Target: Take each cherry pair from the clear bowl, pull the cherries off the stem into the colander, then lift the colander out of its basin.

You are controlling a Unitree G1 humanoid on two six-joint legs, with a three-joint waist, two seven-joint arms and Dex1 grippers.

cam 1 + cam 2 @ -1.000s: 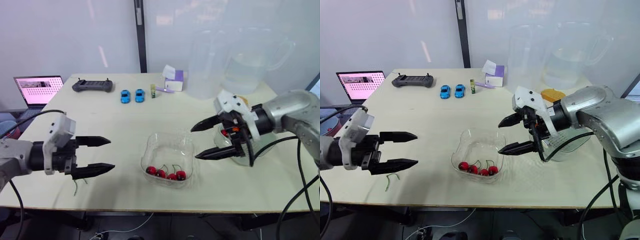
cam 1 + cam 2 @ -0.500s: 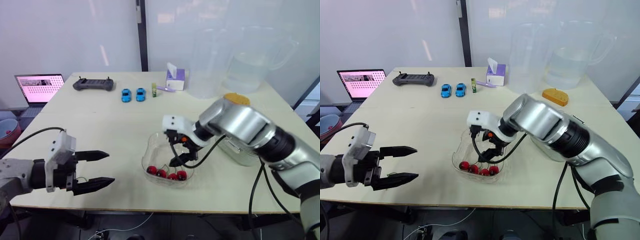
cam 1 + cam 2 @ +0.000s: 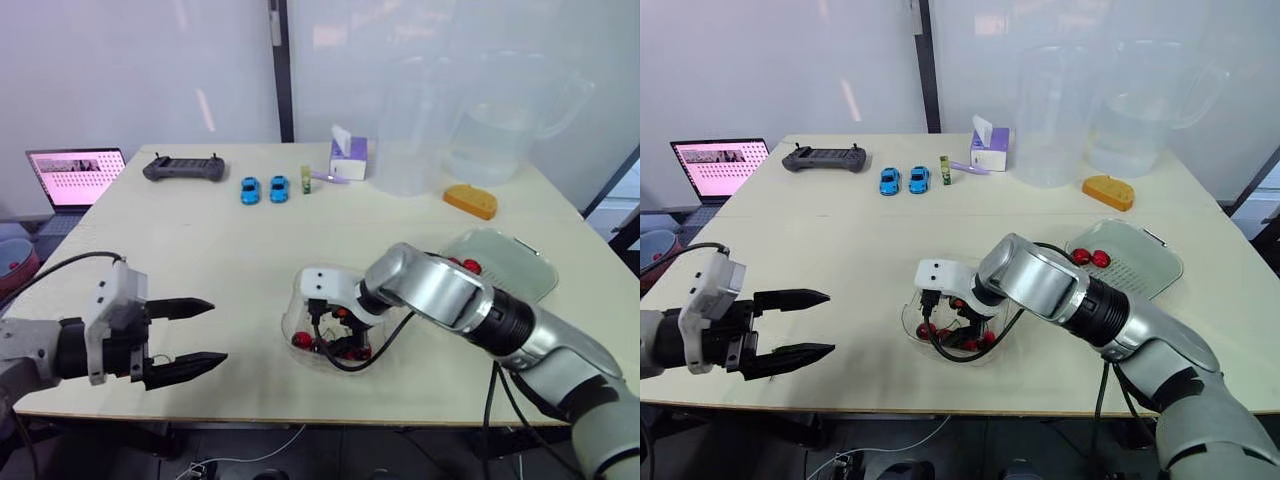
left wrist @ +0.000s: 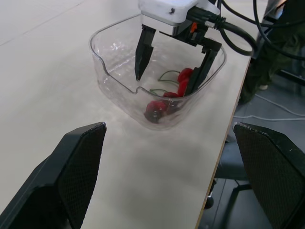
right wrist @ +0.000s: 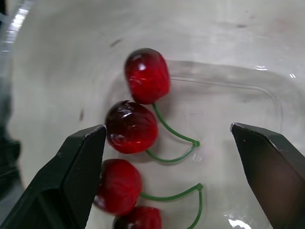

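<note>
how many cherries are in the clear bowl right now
4, all on the clear bowl floor under the open right gripper: one stemmed pair, a second pair beside it. More may be hidden.

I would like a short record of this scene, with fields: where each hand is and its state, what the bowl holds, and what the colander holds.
right hand: open, inside the bowl, with the cherry pairs between its fingers, not gripped
left hand: open, above the table, left of the bowl, holding nothing
bowl contents: four cherries, two stemmed pairs
colander: two loose cherries inside
task stage: one pair already in the colander, next pair not picked up yet
</note>
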